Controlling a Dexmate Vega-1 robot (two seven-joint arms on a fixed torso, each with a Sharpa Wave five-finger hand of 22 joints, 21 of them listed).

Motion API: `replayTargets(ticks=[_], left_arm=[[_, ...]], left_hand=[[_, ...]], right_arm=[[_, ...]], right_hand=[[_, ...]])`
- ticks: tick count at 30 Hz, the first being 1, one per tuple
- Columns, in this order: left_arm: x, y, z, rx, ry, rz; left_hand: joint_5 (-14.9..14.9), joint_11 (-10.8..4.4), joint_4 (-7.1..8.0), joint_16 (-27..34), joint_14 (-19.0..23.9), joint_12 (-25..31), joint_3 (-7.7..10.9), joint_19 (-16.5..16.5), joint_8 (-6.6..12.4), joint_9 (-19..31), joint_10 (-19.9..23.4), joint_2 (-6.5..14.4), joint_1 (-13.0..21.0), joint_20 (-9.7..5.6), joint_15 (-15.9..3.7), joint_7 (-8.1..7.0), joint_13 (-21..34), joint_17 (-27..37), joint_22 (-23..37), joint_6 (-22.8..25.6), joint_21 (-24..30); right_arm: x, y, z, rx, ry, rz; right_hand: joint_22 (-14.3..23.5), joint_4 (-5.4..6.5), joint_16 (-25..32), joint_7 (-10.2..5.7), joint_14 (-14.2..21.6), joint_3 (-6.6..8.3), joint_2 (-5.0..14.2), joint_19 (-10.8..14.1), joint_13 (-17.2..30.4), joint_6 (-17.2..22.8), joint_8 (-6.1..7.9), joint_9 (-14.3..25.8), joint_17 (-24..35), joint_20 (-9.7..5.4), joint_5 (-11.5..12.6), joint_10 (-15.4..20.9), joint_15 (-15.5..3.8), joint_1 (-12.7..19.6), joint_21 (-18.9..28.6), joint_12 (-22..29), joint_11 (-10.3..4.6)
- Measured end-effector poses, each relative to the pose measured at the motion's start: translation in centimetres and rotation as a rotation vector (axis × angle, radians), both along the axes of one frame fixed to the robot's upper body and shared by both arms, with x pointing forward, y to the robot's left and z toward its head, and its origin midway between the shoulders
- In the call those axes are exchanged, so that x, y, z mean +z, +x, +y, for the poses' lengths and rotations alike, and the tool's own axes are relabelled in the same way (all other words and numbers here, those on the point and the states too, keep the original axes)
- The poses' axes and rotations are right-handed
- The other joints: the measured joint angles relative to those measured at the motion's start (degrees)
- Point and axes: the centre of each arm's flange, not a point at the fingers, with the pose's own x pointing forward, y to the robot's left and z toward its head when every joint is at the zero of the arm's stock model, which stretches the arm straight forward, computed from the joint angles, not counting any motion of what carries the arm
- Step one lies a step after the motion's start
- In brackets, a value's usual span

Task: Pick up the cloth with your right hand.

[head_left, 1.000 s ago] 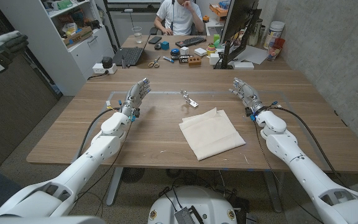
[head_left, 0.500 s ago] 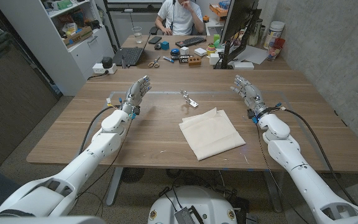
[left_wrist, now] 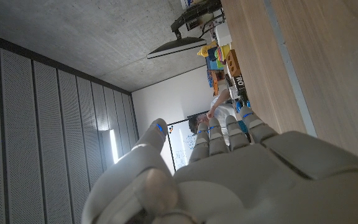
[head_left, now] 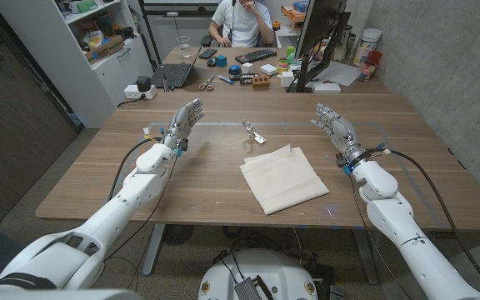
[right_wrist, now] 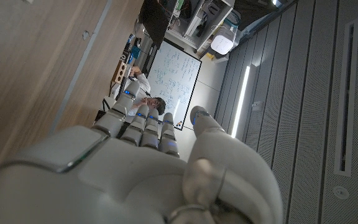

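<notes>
The cloth [head_left: 284, 177], cream and folded, was laid near the table's middle, slightly toward the front edge, with a corner pointing at 6 o'clock. Just beyond it, at 11 o'clock, a small metal clip [head_left: 254, 134] was seen on the wood, apart from the cloth. Nothing was set between the cloth and either hand.

The right hand [head_left: 334, 127] was held at 2 o'clock from the cloth, well apart from it, fingers [head_left: 323, 114] extended and spread, nothing grasped. The left hand [head_left: 182, 126] was held at 10 o'clock, likewise released, fingers stretched out and empty. In both wrist views the fingers were seen straight, reaching toward the far end of the room.

The table [head_left: 98, 179] was of brown wood, marked with a faint taped rectangle. At 12 o'clock a second desk [head_left: 192, 71] was crowded with a laptop, scissors, blocks and a monitor [head_left: 317, 37]; a person [head_left: 240, 21] was seated behind it. A shelf stood at 10 o'clock, a concrete wall at 2 o'clock.
</notes>
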Motion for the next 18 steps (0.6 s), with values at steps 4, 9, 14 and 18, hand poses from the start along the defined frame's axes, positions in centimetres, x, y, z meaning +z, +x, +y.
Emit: replayTargets(ticks=[4,9,14,18], left_arm=[[0.1,0.1,0.0,-0.006,0.007,0.001],[0.0,0.3,0.1,-0.008,0.012,0.003],[0.0,0.4,0.2,-0.01,0.015,0.005],[0.1,0.5,0.2,-0.01,0.016,0.006]], left_hand=[[0.0,0.0,0.0,0.0,0.0,0.0,0.0,0.0,0.0,0.0,0.0,0.0,0.0,0.0,0.0,0.0,-0.27,0.0,0.0,0.0,-0.29],[0.0,0.0,0.0,0.0,0.0,0.0,0.0,-0.31,0.0,0.0,0.0,0.0,0.0,0.3,0.0,0.0,-0.27,0.0,0.0,0.0,-0.29],[0.0,0.0,0.0,0.0,0.0,0.0,0.0,-0.31,0.0,0.0,0.0,0.0,0.0,0.3,0.0,0.0,-0.27,-0.01,0.0,0.0,-0.28],[0.0,0.0,0.0,0.0,0.0,0.0,0.0,-0.31,0.0,-0.01,0.0,0.0,0.0,0.3,0.0,0.0,-0.45,-0.01,0.0,0.0,-0.28]], right_arm=[[-0.3,-0.9,0.0,-0.011,-0.052,0.004],[-0.1,-2.2,0.0,-0.038,-0.135,-0.004],[0.1,-3.2,0.1,-0.065,-0.194,-0.015],[0.1,-3.7,0.0,-0.08,-0.221,-0.019]], right_hand=[[0.0,-0.34,0.0,-0.54,0.36,-0.34,-0.35,0.31,0.0,0.54,0.45,0.0,-0.27,0.31,0.0,0.77,0.12,0.35,-0.14,0.0,0.08],[0.0,-0.88,0.01,-1.4,0.62,-0.86,-0.92,0.62,0.06,1.4,0.45,0.0,-0.77,0.62,0.0,2.68,0.0,0.88,-0.8,0.88,-0.46],[-0.01,-1.28,0.01,-1.72,0.61,-0.94,-1.61,0.9,0.16,1.72,0.45,0.0,-1.04,0.95,0.0,2.78,0.0,0.84,-1.22,0.88,-0.55],[-0.01,-1.63,-0.28,-1.93,0.61,-1.29,-1.94,0.7,0.15,1.93,0.45,0.0,-1.23,1.57,0.0,2.77,0.0,0.71,-1.45,0.88,-0.55]])
